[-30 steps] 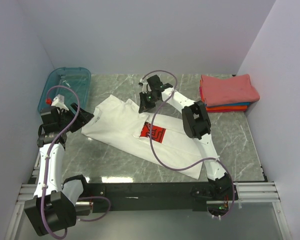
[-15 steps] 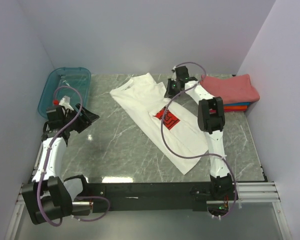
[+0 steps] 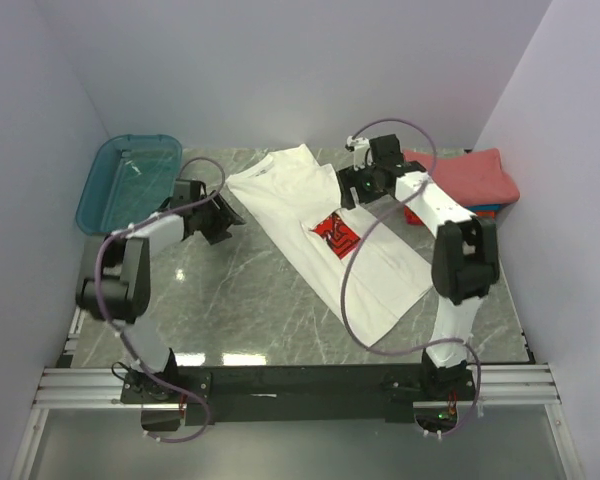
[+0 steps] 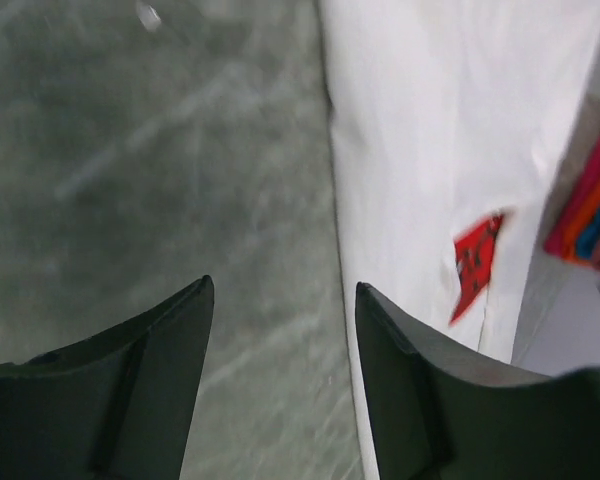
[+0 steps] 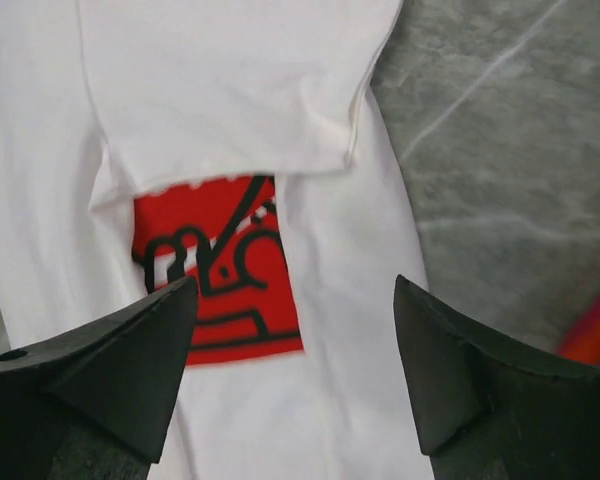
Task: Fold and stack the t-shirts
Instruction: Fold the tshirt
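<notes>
left hand (image 3: 224, 214) moved beside white tee (image 3: 292, 190), bin (image 3: 130, 186) behind

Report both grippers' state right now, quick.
Left gripper: open, empty, over the table beside the white tee.
Right gripper: open, empty, above the white tee's red print.
</notes>
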`<state>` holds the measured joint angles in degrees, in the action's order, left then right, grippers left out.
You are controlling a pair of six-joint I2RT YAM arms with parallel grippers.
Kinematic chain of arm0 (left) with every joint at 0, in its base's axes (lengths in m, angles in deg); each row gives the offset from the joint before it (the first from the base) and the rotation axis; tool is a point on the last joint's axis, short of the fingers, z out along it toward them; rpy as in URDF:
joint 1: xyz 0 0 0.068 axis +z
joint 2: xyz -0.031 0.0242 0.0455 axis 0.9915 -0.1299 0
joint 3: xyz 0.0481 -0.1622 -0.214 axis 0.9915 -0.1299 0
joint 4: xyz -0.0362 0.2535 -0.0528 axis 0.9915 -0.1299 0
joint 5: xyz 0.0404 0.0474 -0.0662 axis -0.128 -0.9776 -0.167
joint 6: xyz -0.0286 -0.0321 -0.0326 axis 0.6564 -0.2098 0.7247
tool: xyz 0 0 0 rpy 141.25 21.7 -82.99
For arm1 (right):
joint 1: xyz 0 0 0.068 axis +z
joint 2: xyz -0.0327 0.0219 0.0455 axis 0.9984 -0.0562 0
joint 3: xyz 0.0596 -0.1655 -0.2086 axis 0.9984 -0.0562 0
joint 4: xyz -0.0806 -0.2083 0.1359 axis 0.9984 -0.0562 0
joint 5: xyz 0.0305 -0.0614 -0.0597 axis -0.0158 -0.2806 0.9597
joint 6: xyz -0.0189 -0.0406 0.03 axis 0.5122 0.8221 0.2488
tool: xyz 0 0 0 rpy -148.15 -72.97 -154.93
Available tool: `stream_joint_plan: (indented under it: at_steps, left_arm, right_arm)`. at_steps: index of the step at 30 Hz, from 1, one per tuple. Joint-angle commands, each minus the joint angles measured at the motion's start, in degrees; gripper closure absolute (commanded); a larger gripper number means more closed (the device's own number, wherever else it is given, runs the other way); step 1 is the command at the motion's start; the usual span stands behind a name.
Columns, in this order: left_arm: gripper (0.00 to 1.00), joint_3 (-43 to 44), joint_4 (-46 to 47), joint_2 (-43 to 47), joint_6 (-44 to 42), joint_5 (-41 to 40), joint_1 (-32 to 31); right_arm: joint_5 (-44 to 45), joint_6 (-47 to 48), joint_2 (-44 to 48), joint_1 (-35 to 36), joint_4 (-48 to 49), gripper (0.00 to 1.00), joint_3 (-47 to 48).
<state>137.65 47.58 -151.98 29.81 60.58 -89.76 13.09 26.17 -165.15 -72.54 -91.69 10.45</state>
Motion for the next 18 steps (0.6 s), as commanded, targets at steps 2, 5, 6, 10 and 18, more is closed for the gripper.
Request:
stream_joint_plan:
  at_steps: [2,5,6,10,18]
  left_arm:
    - [0.36,11.50,0.38,-10.79,3.63,-5.32,0.10]
    - [0.37,18.36,-1.99,-16.51,2.66,-6.03,0.10]
    - [0.38,19.86,-3.31,-17.57,2.23,-6.29,0.10]
    - [0.40,27.51,-6.74,-23.10,1.69,-6.99,0.02]
    - [0.52,38.15,-14.92,-32.25,-0.59,-9.28,0.10]
  right_arm:
    - [2.41,14.13,16.35,3.42,7.88,0.14,-16.44]
    - [-4.74,12.13,23.57,3.25,9.53,0.04,-23.44]
    - [-12.10,17.87,22.45,3.16,3.67,0.14,-22.15]
    - [-13.52,23.10,25.76,12.60,-1.68,0.27,-27.72]
    - [14.25,17.93,26.93,28.99,7.13,0.30,-40.50]
